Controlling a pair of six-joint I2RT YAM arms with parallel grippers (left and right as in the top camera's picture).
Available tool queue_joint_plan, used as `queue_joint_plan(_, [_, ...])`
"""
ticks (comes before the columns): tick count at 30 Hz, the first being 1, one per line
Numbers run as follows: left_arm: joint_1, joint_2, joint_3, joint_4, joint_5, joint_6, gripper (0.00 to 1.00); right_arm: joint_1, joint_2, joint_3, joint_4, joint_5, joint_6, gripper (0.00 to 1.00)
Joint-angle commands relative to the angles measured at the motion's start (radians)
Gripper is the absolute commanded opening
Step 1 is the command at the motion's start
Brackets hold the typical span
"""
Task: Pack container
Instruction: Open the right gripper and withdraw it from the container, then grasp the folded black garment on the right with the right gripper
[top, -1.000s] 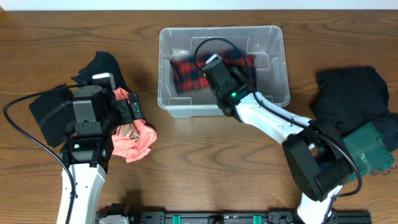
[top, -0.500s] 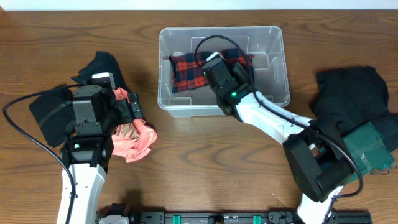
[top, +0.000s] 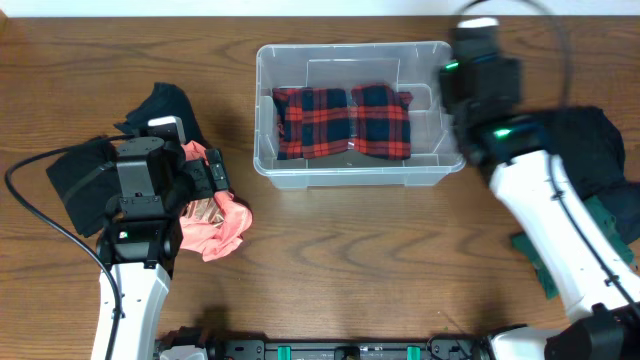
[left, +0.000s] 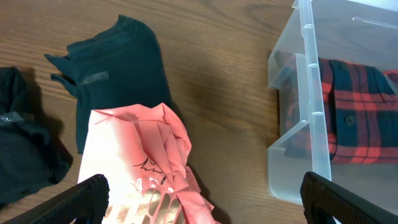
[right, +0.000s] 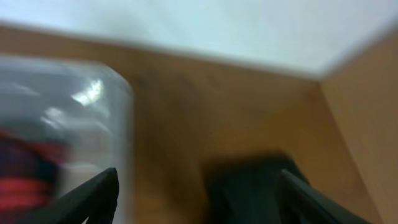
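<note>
— Clear plastic first: where does the container (top: 437, 62) sit?

— At the far middle of the wooden table (top: 340, 260), upright and open on top. One red-and-navy plaid shirt (top: 345, 120) lies flat inside and covers most of the floor.

— What is hard to make out?

— The whole right wrist view is smeared. It gives a blurred corner of the tub at the left, a dark mass lower down and a pale wall (right: 217, 31) beyond the table edge, and nothing finer can be read. From overhead the right arm (top: 545, 210) is blurred too. It crosses the green garment (top: 530, 262), which shows only in pieces on either side of it. The arm also hides part of the black garment (top: 595, 140) next to it.

— And the grippers?

— The right gripper (right: 198, 180) has its fingers spread wide with nothing between them, near the container's right end. The left gripper (left: 204, 190) is spread even wider, above the pink garment (left: 143, 155). Only its fingertips show, at the bottom corners of the left wrist view, and I cannot tell whether they touch the fabric.

— The count?

— One container, with one shirt in it. Five loose pieces lie outside. On the left there is the pink one, a dark green garment (left: 118, 68) with its near edge under the pink, and a black piece (left: 18, 137) cut off by the frame edge. On the right there are the black one and the green one. Two arms, two grippers.
</note>
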Motion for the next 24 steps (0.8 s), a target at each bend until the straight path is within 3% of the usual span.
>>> queue_joint_plan(1, [0.0, 0.002, 0.024, 0.006, -0.016, 0.001, 0.98, -0.11, 0.039, -0.02, -0.115, -0.063, 0.074, 0.79])
queue_joint_plan(5, [0.0, 0.002, 0.024, 0.005, -0.016, 0.002, 0.98, -0.252, 0.1, -0.034, -0.269, -0.063, 0.052, 0.88])
queue_joint_plan(9, [0.0, 0.002, 0.024, 0.006, -0.016, 0.002, 0.98, -0.383, 0.19, -0.039, -0.297, -0.068, -0.002, 0.91])
queue_joint_plan(12, [0.0, 0.002, 0.024, 0.006, -0.016, 0.002, 0.98, -0.448, 0.267, -0.039, -0.292, -0.175, -0.142, 0.92])
queue_joint_plan(17, [0.0, 0.002, 0.024, 0.006, -0.016, 0.001, 0.98, -0.468, 0.377, -0.039, -0.32, -0.201, -0.238, 0.94])
queue_joint_plan(24, [0.0, 0.002, 0.024, 0.023, -0.016, 0.001, 0.98, -0.47, 0.508, -0.039, -0.294, -0.195, -0.255, 0.96])
